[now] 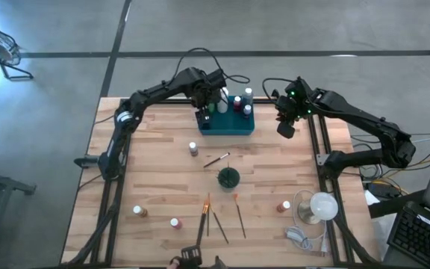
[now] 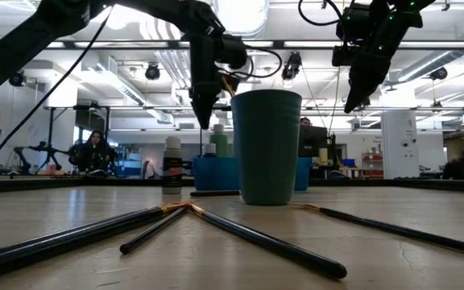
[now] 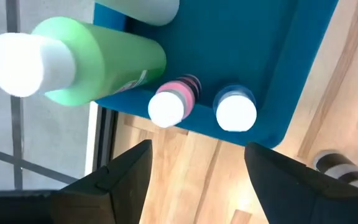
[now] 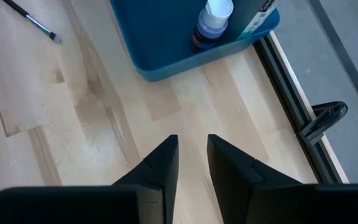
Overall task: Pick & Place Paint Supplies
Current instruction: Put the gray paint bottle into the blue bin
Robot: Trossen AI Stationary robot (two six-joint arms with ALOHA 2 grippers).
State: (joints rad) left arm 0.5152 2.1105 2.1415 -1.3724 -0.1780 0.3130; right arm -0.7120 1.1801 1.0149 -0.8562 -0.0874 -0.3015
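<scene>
The teal tray stands at the table's far middle and holds several white-capped bottles, among them a green one, a pink one and a blue one. My left gripper hangs open above the tray's left end, pointing down, with nothing between its fingers. My right gripper hovers over bare wood right of the tray; its fingers stand a narrow gap apart and are empty. More bottles stand on the table. Paintbrushes lie flat on it.
A dark green round cup stands mid-table, between the tray and the near brushes. A white round lamp-like object with a cable sits at the near right. Black frame rails run along the table's right edge. People sit in the room beyond the table.
</scene>
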